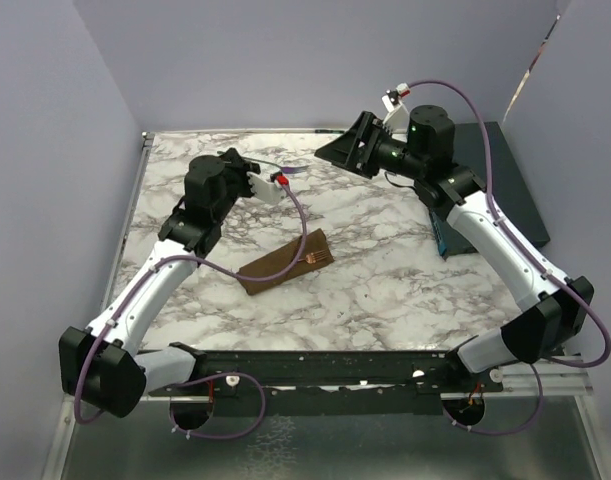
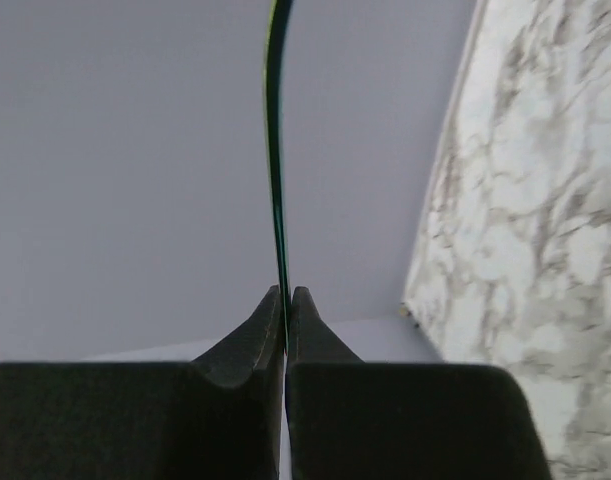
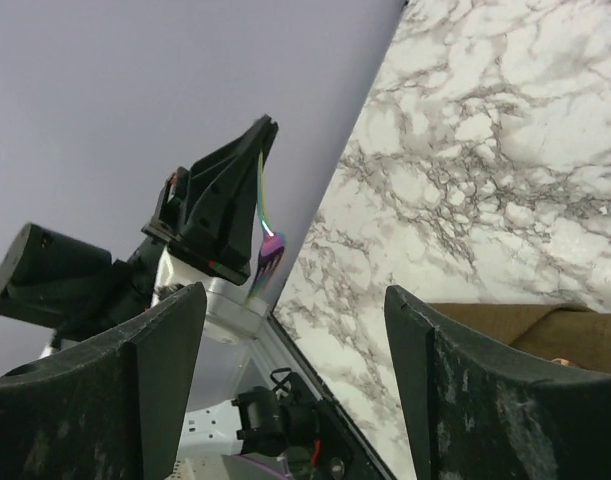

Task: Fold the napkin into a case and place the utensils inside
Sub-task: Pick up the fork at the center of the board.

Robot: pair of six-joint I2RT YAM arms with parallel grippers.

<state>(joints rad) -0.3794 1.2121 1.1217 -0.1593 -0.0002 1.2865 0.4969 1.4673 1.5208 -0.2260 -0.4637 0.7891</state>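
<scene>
While left pincer (image 2: 286,300) pinches fork (image 2: 275,150) aloft, right pincer (image 3: 293,295) gapes empty; case (image 1: 285,262) at table (image 1: 385,290) centre, well apart from edges.

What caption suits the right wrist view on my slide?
Left gripper shut on the iridescent fork, framed by the open right gripper; marble table at right.

White-and-grey marbled tabletop (image 1: 385,285), dark teal flat box (image 1: 515,180) at its right edge, plain lavender walls (image 1: 285,60)
</scene>
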